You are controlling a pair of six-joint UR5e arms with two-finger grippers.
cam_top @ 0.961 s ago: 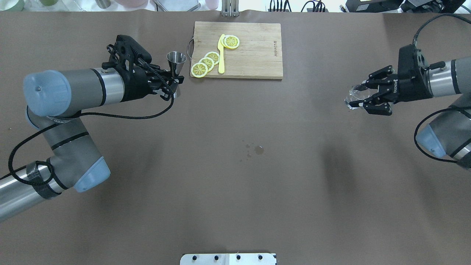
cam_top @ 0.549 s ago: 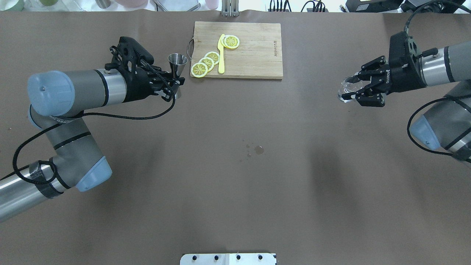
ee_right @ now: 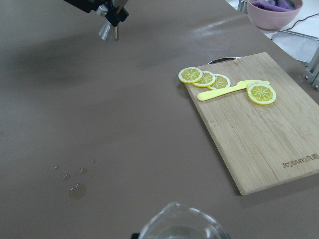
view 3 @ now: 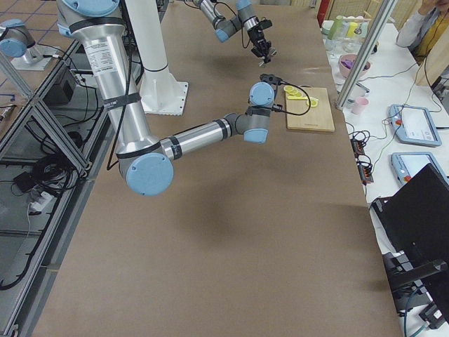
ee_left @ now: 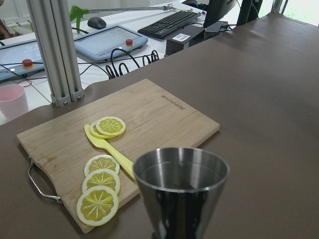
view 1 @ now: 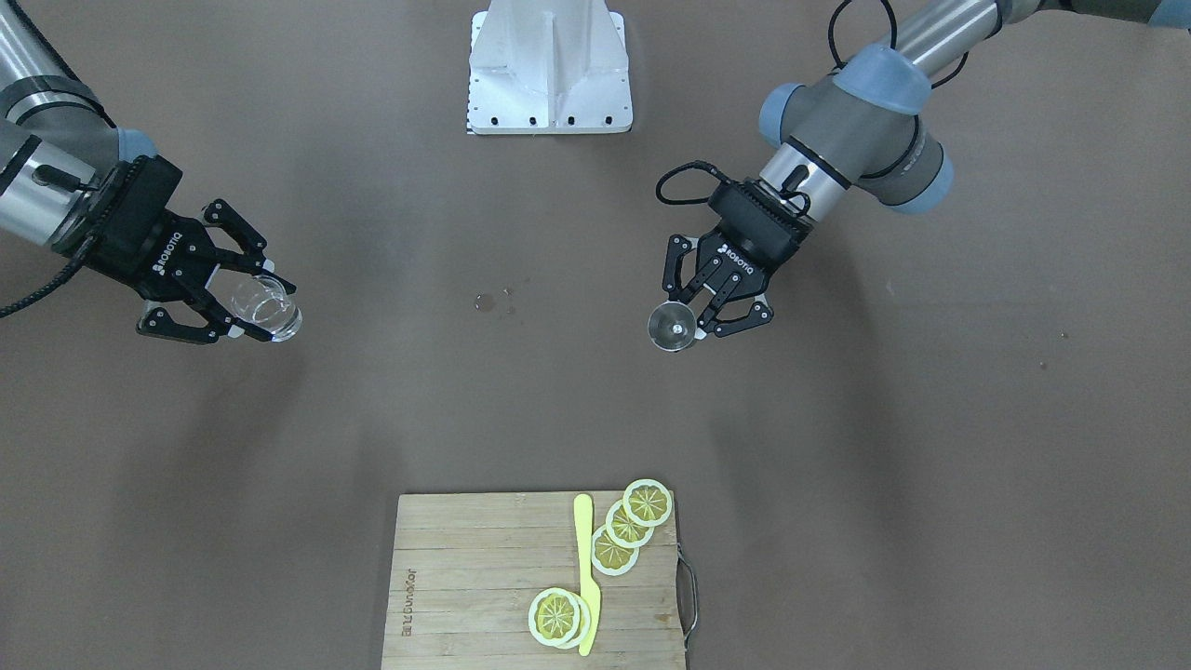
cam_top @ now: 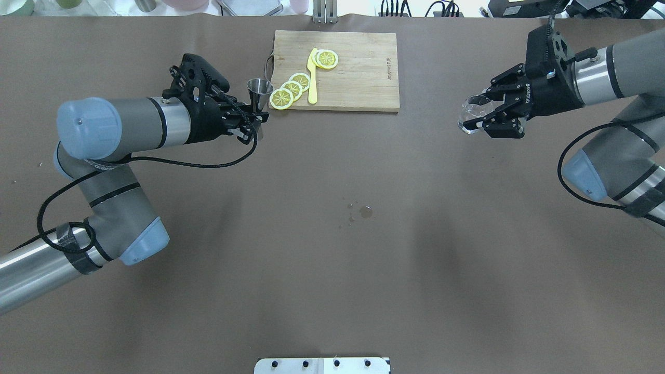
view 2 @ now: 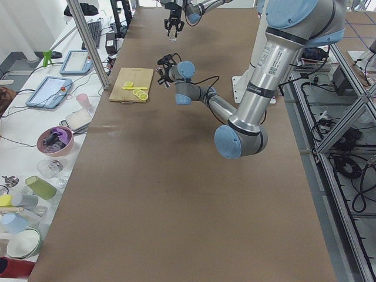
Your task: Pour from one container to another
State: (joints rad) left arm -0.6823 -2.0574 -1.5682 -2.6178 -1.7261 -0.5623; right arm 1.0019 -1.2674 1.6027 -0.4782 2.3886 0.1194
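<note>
The left arm reaches in level from the left, its left gripper (cam_top: 255,118) pinching an upright steel jigger (cam_top: 258,89) just beside the cutting board (cam_top: 358,78). At far right, the right gripper (cam_top: 482,120) clasps a clear glass (cam_top: 470,111), seemingly tilted, well apart from the jigger

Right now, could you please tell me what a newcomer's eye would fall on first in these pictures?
The left claw grips a steel jigger and the right claw a clear glass, far apart at opposite sides of the table. Between them, at the far edge, lies a board with lemon slices and a yellow knife; a few drops stain the table's middle.
</note>
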